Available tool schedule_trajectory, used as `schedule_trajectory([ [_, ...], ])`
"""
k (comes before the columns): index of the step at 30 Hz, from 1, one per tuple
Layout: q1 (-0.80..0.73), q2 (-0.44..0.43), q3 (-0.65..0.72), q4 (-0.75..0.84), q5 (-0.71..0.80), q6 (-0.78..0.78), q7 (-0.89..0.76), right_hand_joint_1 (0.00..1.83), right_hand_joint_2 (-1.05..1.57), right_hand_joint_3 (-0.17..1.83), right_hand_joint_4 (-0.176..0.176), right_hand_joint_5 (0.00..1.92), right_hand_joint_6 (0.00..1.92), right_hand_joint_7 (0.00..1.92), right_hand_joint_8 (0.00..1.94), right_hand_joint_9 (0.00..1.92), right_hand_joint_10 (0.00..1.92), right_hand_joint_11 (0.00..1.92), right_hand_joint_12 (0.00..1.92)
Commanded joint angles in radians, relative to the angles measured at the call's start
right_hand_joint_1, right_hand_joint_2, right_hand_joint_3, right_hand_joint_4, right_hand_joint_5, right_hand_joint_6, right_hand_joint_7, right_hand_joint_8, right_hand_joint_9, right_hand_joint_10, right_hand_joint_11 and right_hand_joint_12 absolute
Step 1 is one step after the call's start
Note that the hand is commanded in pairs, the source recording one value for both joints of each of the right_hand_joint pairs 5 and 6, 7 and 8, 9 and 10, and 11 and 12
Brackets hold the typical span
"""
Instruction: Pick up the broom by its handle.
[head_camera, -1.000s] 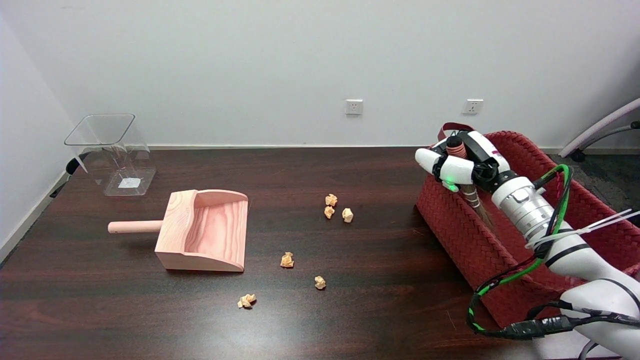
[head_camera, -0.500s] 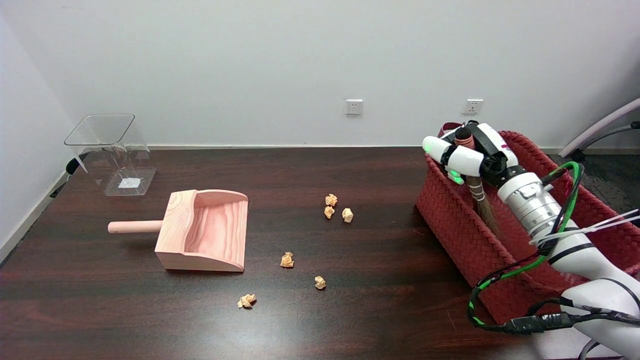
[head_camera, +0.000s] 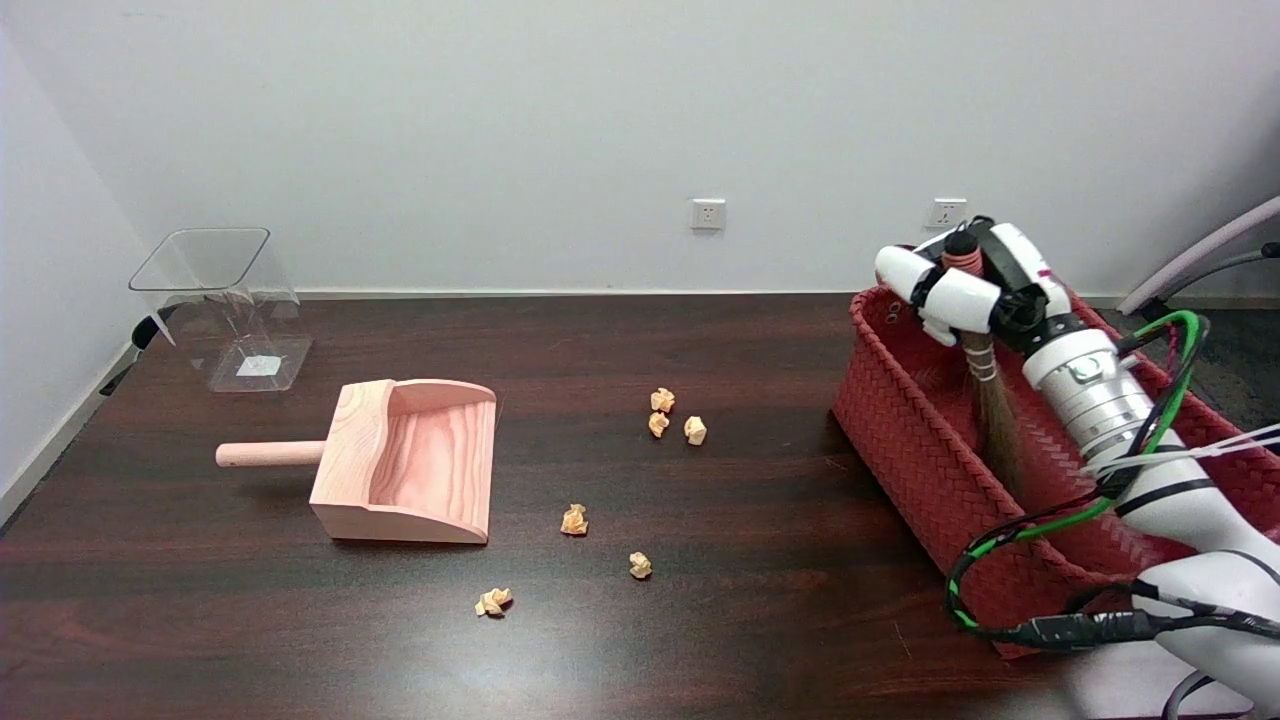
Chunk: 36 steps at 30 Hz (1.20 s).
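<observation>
At the upper right of the frame the right hand (head_camera: 975, 285) is wrapped around the handle of the broom (head_camera: 990, 400), fingers curled about the ribbed orange-and-dark grip whose top pokes out above them; the broom hangs head-down from that hold, its brown bristles dangling inside the red woven basket (head_camera: 900, 440) at the right of the desk (head_camera: 760, 620), whether the tips touch the basket's floor I cannot tell; judged from the look of it the broom is a small, light thing, stiff along the bound handle and soft and springy at the bristles, so the handle is the sound place to hold it and the bristle end would bend and slip; the ribbing on the grip should resist sliding through the fingers; the bristles could catch on the basket's woven wall on the way out; left of the basket lie scattered paper scraps (head_camera: 660, 412), a wooden dustpan (head_camera: 405, 460) and, at the upper left, a clear plastic bin (head_camera: 225, 305).
</observation>
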Motion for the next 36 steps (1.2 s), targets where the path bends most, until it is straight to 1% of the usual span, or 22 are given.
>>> schedule_trajectory([
  [1,0.011,-0.001,0.138,0.020,0.011,0.038,-0.025,0.91,1.18,0.45,0.000,1.92,1.92,1.92,1.92,1.92,1.92,1.92,1.92],
  [8,0.030,0.006,0.196,0.066,0.015,0.029,-0.025,0.92,1.18,0.44,0.000,1.92,1.92,1.92,1.92,1.92,1.92,1.92,1.92],
  [15,0.065,0.025,0.222,0.132,0.018,-0.043,-0.024,0.92,1.18,0.44,0.000,1.92,1.92,1.92,1.92,1.92,1.92,1.92,1.92],
  [18,0.071,0.028,0.223,0.173,0.042,-0.097,-0.024,0.92,1.18,0.45,0.000,1.92,1.92,1.92,1.92,1.92,1.92,1.92,1.92],
  [20,0.072,0.029,0.222,0.186,0.053,-0.106,-0.020,0.92,1.18,0.45,0.000,1.92,1.92,1.92,1.92,1.92,1.92,1.92,1.92],
  [30,0.135,0.058,0.107,0.193,0.162,-0.056,-0.013,0.92,1.22,0.40,0.000,1.92,1.92,1.92,1.92,1.92,1.92,1.92,1.92],
  [36,0.198,0.082,0.047,0.194,0.184,-0.047,-0.013,0.91,1.26,0.39,0.000,1.92,1.92,1.92,1.92,1.92,1.92,1.92,1.92],
])
